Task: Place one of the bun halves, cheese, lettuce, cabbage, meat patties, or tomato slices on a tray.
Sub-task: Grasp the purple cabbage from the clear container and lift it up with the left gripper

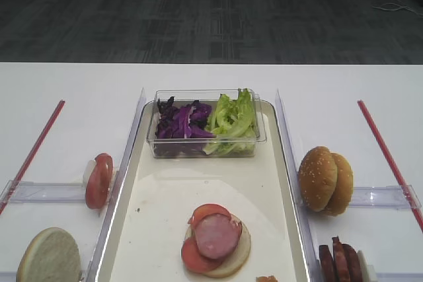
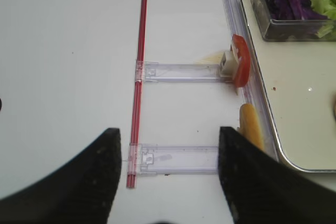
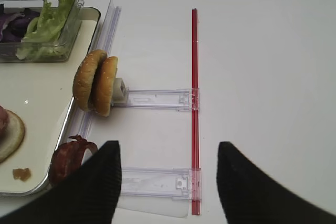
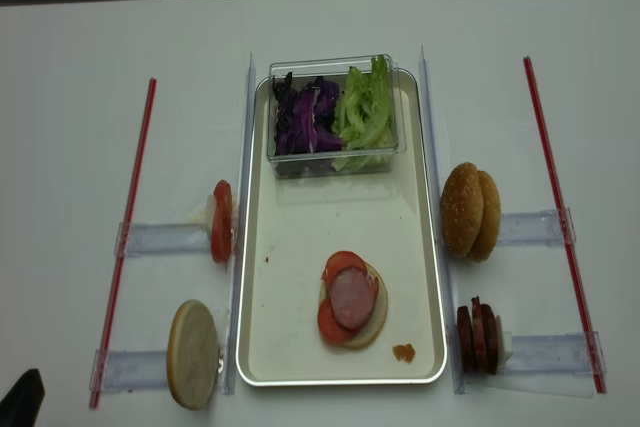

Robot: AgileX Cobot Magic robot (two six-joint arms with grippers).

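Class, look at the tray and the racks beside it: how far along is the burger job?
Done: a bun half lies on the tray with two tomato slices and a pink meat slice stacked on it. In hand: nothing; the left gripper and right gripper are open and empty. Left: cabbage and lettuce sit in the tub; the sesame buns wait on their rack.

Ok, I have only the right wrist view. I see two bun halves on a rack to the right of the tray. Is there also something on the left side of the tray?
Observer: Yes, tomato slices stand on edge at the far left rack, beside the tray.
Operator: And at the near left rack?
Observer: One bun half stands there, showing its pale cut face.
Operator: What lies on the bun in the tray?
Observer: Two more tomato slices, with a pink round meat slice on top.
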